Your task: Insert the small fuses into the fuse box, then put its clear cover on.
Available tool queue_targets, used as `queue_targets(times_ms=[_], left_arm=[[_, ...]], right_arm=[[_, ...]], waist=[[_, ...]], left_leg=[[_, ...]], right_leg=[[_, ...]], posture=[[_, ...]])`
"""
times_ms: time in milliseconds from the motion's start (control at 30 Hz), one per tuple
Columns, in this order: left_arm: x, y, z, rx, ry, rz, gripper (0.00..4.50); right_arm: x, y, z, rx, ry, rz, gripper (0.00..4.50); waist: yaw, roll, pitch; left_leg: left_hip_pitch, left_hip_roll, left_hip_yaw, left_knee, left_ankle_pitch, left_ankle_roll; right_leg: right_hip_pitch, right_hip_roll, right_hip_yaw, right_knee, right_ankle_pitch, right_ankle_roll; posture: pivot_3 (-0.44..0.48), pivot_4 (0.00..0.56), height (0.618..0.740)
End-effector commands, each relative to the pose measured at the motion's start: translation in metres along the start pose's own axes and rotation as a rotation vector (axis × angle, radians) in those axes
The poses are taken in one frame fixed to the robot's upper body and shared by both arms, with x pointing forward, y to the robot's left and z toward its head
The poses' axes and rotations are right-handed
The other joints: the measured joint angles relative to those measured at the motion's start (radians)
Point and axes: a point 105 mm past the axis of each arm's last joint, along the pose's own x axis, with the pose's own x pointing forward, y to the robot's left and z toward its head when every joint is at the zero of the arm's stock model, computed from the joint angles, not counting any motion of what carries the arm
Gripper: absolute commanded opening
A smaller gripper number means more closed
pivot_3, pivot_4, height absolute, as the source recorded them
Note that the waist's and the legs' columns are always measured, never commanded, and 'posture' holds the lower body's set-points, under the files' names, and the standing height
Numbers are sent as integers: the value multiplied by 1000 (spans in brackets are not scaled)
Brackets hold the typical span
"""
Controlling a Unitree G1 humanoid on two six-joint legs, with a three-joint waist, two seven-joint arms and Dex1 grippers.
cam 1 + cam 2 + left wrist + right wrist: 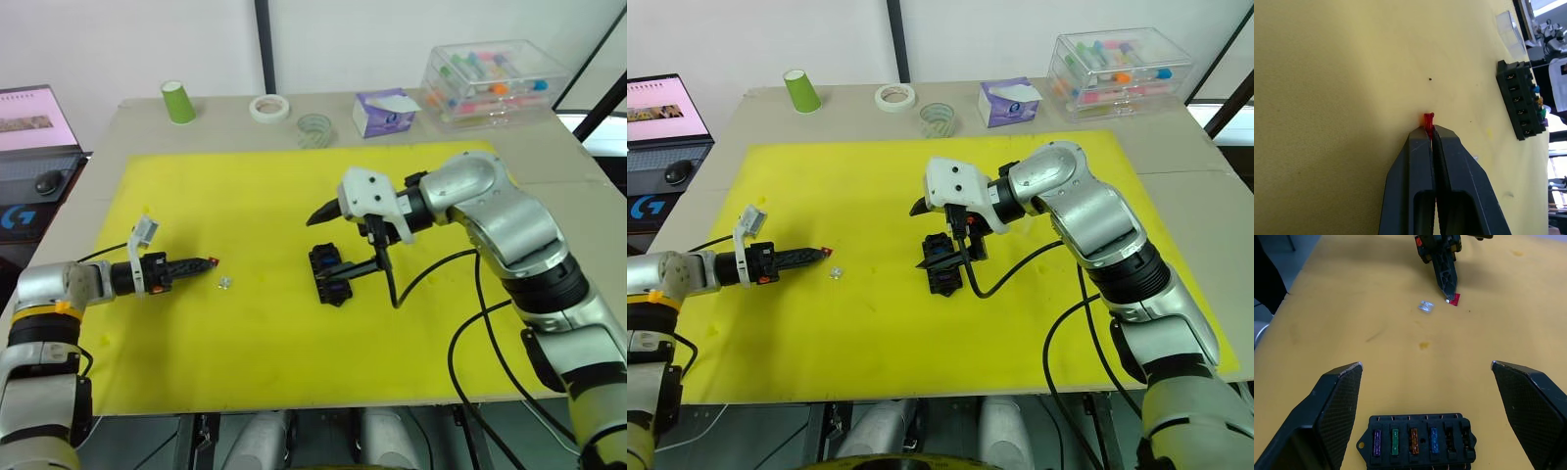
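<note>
The fuse box (1418, 443) sits mid-surface on the yellow mat (245, 343), four fuses seated, two slots empty. Right hand (1430, 396) straddles it, fingers apart. Left hand (208, 262) grips the red fuse (1428, 119); a clear fuse (1425, 306) lies just beside. Cover apparently not yet on.

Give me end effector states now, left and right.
Left end effector: closed, holding the red fuse at its tips.
Right end effector: open, holding nothing, straddling the fuse box.

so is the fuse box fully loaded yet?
No. The fuse box holds four fuses, with two slots at one end empty. The left gripper pinches a red fuse; a clear fuse lies on the mat.
</note>
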Motion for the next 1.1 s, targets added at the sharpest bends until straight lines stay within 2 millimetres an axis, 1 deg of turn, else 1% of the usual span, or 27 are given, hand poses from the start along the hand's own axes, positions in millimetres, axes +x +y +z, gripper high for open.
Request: queue_targets(times_ms=[33,67,133,233,300,400,467,533,667,733,767,933,1100], left_arm=[[-10,-11,19,72,-93,-22,37],[-13,-18,25,99,-118,-37,37],[-20,-40,36,192,-163,-87,37],[-22,-80,40,343,-188,-180,37],[-17,-109,38,437,-197,-246,37],[-2,-150,31,616,-207,-328,37],[8,-170,30,735,-256,-358,37],[14,-184,29,796,-305,-396,37],[27,-196,22,867,-307,-418,37],[30,-200,24,891,-329,-424,0],[32,-201,24,896,-330,-431,0],[37,-203,21,912,-321,-453,0],[39,-201,21,922,-315,-450,0]], right_arm=[[-6,-1,7,-38,-6,-20,4500],[-7,-1,7,-33,-7,-21,4500],[-10,-3,8,-13,-15,-31,4500],[-17,-6,14,30,-49,-45,4500],[-22,-8,22,80,-93,-51,4500],[-28,-14,32,172,-149,-70,4500],[-33,-13,38,240,-179,-48,4500],[-37,-10,44,286,-201,-22,4500],[-38,-6,48,313,-198,-1,4500],[-38,-3,52,322,-210,18,4033],[-38,-2,53,322,-211,20,3886],[-34,-2,53,336,-206,14,2277],[-33,-4,54,347,-211,8,2277]], waist=[[0,0,0],[0,0,0],[0,0,0],[2,0,0],[4,0,0],[6,0,0],[9,0,0],[8,0,0],[7,-1,0],[7,-1,0],[8,-1,0],[10,-1,0],[9,-1,0]], left_leg=[[0,0,0,0,0,0],[0,1,0,0,0,0],[0,1,0,0,0,0],[0,1,0,0,0,0],[-1,1,0,0,0,0],[0,1,0,0,0,0],[0,1,0,0,0,0],[0,1,0,0,0,0],[0,2,1,-1,0,0],[0,2,2,-1,0,0],[0,2,2,-1,0,0],[0,2,2,-1,0,0],[0,2,2,-1,0,0]], right_leg=[[0,0,0,0,0,0],[0,0,0,0,0,0],[0,0,0,0,0,0],[0,-1,1,-1,0,0],[0,-1,1,-2,0,0],[1,-1,1,-3,0,0],[2,-1,1,-4,0,0],[2,-1,1,-4,0,0],[2,0,1,-6,0,0],[2,0,1,-6,0,0],[2,0,1,-6,0,0],[3,0,1,-7,0,0],[3,0,1,-7,0,0]], posture=[[0,150,740],[0,150,740],[0,150,740],[0,150,740],[0,150,740],[0,150,740],[0,150,740],[0,150,740],[0,150,740],[0,150,740],[0,150,740],[0,150,740],[0,150,740]])
